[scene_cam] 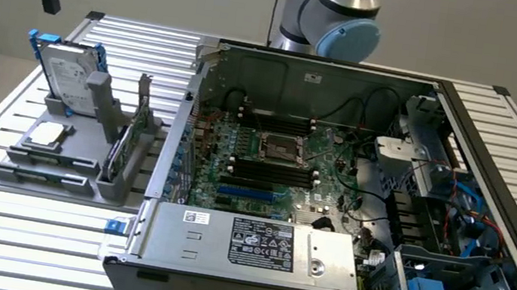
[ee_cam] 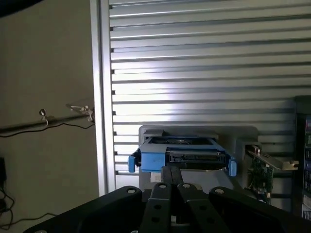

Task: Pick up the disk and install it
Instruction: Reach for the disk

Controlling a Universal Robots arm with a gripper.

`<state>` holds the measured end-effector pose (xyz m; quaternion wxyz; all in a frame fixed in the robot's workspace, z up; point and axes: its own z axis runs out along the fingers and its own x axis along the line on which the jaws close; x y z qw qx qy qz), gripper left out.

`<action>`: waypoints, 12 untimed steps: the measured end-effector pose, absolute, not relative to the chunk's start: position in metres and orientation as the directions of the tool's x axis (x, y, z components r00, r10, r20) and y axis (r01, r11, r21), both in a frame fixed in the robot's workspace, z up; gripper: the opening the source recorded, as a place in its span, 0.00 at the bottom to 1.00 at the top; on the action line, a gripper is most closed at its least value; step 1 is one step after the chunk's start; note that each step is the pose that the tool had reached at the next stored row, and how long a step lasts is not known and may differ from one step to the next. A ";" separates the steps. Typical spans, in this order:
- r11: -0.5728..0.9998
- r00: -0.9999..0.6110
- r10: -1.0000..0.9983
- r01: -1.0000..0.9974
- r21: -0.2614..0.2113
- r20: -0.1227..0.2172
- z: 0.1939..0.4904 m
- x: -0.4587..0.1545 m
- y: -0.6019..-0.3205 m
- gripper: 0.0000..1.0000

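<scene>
Above the slatted aluminium table (scene_cam: 1, 246), the black gripper (scene_cam: 50, 5) is held empty, fingers pressed together. Well below it, the silver-grey, blue-framed rectangular disk (scene_cam: 70, 77) is stood upright in a grey plastic holder (scene_cam: 41, 179).

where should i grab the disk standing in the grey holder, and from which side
Probably grip the disk by its upper edge, coming straight down from above and pinching across the two flat faces. It stands roughly upright on edge in the grey holder, so its lower part is boxed in while the top stands free.
</scene>
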<state>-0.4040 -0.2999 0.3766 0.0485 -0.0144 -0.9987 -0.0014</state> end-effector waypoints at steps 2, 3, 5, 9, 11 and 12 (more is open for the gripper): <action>1.000 -0.995 0.024 0.024 0.002 0.095 0.376 -0.407 -0.300 0.11; 1.000 -0.995 0.021 0.022 0.002 0.095 0.376 -0.409 -0.299 0.11; 1.000 -0.995 0.016 0.017 0.002 0.094 0.376 -0.412 -0.299 0.11; 1.000 -0.996 0.003 0.003 0.002 0.085 0.375 -0.416 -0.299 0.11; 1.000 -0.997 -0.008 -0.008 0.002 0.074 0.375 -0.417 -0.299 0.11; 1.000 -0.997 -0.014 -0.013 0.002 0.070 0.375 -0.417 -0.299 0.11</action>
